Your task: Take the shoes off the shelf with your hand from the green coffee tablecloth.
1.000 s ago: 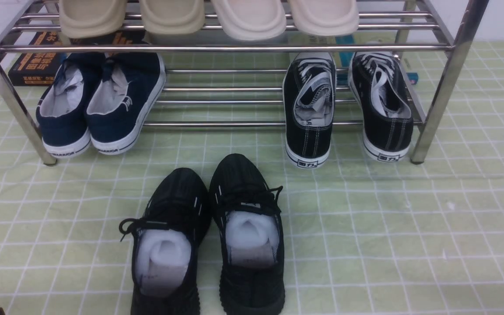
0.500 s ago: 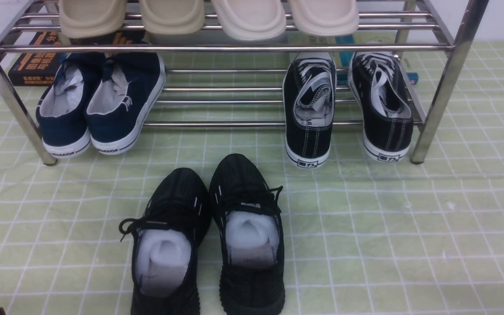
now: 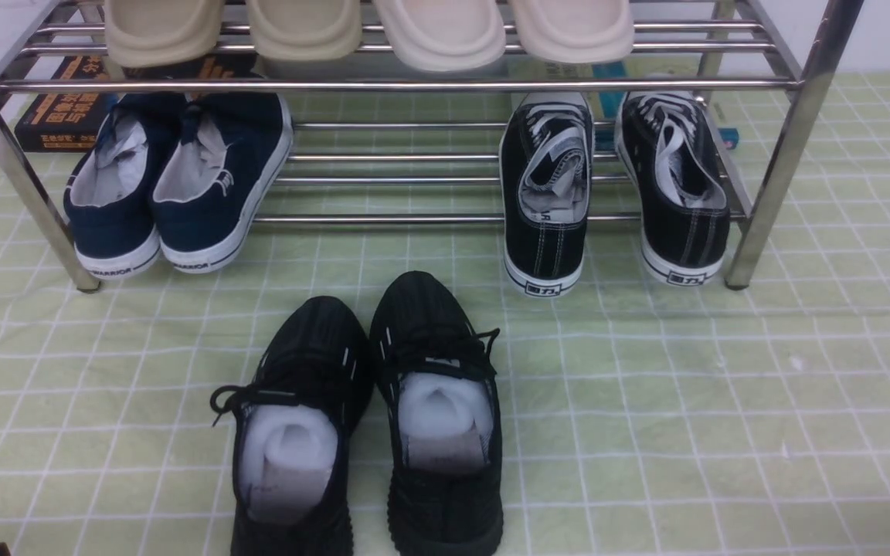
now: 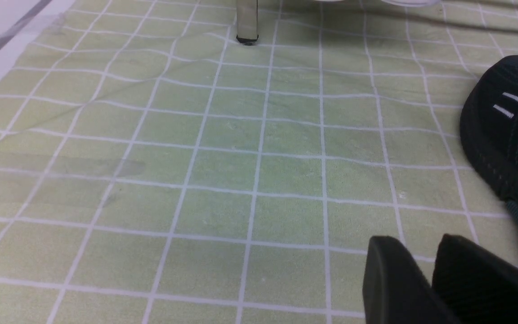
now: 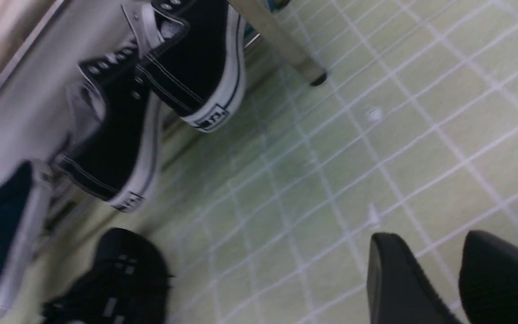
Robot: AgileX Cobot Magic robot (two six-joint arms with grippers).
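Shows the shoes (image 3: 541,239) on the lower tier of the shelf (image 3: 399,85), at its right end, heels toward the camera and overhanging the front rail, the two set a little apart. Puts a navy pair (image 3: 205,208) at the left end of the same tier, cream slippers (image 3: 445,31) on the top tier, and a black book (image 3: 59,116) on the cloth behind the left end of the rack. Places a black knit pair (image 3: 429,324), stuffed with white paper, side by side on the green coffee tablecloth (image 3: 723,401) in front of the shelf. Finds the left gripper (image 4: 414,240) low over bare cloth, near the toe of one knit sneaker, fingers close with only a sliver between them, gripping nothing; cannot tell whether they are fully pressed together. Finds the right gripper (image 5: 427,236) over the cloth, well apart from the shoes, fingers parted by a narrow gap with cloth showing through, empty.
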